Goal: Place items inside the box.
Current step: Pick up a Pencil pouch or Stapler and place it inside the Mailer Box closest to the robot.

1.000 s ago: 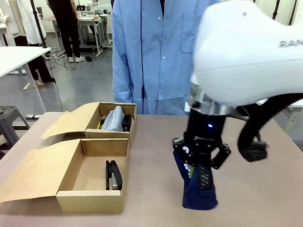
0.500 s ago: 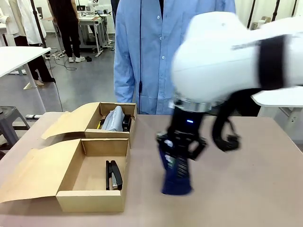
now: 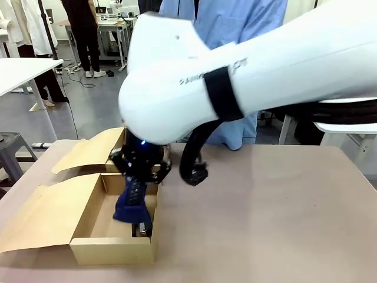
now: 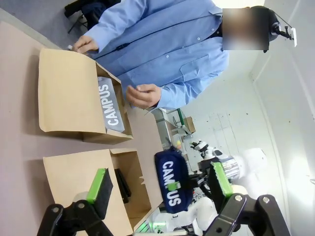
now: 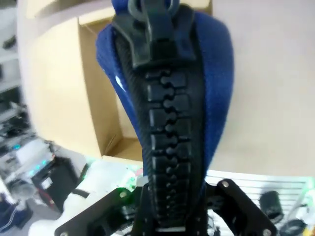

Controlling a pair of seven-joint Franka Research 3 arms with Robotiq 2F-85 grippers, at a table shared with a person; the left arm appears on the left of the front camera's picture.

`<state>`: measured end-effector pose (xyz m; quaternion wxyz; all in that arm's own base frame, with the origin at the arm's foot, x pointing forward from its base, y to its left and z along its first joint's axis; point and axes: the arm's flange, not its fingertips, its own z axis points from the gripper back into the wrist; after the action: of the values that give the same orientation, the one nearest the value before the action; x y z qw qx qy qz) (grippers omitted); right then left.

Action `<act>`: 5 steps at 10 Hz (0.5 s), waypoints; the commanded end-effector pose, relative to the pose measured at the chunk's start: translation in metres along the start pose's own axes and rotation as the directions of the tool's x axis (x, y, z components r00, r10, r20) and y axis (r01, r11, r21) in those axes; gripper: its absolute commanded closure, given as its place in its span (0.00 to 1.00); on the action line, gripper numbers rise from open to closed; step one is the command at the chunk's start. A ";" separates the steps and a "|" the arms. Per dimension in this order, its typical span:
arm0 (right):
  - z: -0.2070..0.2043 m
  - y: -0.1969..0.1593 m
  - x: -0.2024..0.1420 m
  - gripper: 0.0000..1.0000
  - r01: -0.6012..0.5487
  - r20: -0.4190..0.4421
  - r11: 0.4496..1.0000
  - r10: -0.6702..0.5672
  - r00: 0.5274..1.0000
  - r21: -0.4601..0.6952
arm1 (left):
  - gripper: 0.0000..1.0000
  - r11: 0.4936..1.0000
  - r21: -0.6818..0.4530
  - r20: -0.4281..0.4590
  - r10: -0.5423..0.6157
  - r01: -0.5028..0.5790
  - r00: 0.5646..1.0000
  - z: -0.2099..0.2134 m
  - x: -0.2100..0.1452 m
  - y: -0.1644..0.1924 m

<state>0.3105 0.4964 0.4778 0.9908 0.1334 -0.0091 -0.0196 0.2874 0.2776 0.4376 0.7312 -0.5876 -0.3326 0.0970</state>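
My right gripper [image 3: 139, 175] has reached across to the left and is shut on the navy zip pencil case [image 3: 129, 205], which hangs end-down above the near open cardboard box [image 3: 88, 239]. The case's black zip [image 5: 166, 123] runs up the middle of the right wrist view. A black stapler [image 4: 123, 183] lies in that box, below the case. My left gripper [image 4: 160, 184] is open with nothing in it; the pencil case [image 4: 170, 183] with its white lettering shows farther off between the green pads [image 4: 100, 186].
A second open cardboard box [image 4: 59, 88] stands behind the first and holds a grey pouch [image 4: 112, 104]. The person in a blue shirt stands at the far edge, one hand [image 4: 142, 95] near that box. The table's right half [image 3: 283, 212] is bare.
My right arm has swung left across the table with the pencil case, from the table's middle right to over the near box.
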 end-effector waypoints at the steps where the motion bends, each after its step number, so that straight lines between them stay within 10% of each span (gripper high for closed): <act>1: 0.065 -0.096 -0.020 0.93 0.106 -0.015 0.993 -0.105 0.994 0.060 | 0.00 0.999 -0.021 0.015 -0.024 0.024 1.000 -0.001 0.000 -0.002; 5: 0.102 -0.315 -0.108 0.93 0.321 -0.025 0.926 -0.323 0.946 0.197 | 0.00 0.999 -0.021 0.015 -0.024 0.024 1.000 -0.001 0.000 -0.002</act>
<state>0.2534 0.2749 0.5139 0.9609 0.2325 0.0364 -0.1459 0.2876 0.2778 0.4374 0.7311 -0.5876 -0.3327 0.0972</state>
